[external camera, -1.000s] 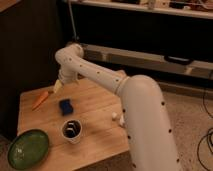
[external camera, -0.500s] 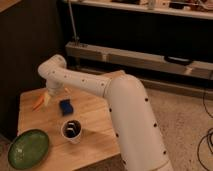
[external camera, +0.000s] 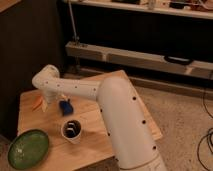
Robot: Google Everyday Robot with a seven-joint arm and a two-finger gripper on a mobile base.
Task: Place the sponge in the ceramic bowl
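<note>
Lab-like workroom: wooden table (external camera: pixel 30 117), metal shelving (external camera: pixel 140 57), cables (external camera: pixel 205 145), speckled floor (external camera: pixel 180 115).

— How's the light?
— Warm and dim, from above the table (external camera: pixel 50 125). The wood is bright, the wall behind it nearly black.
— Sharp?
— No, soft throughout. The gripper (external camera: pixel 45 106) over the table's left part blurs into the pale arm (external camera: pixel 115 110), and there's a faint sheen on the bowl (external camera: pixel 27 148).

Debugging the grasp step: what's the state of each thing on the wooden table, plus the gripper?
Small dark-blue rectangular sponge: lying on the wooden table, not held, outside the bowl.
Glossy green ceramic bowl: upright, empty.
Small white cup: upright, dark inside.
Orange carrot: lying flat on the table.
Gripper: low between carrot and sponge, fingers open, holding nothing.
</note>
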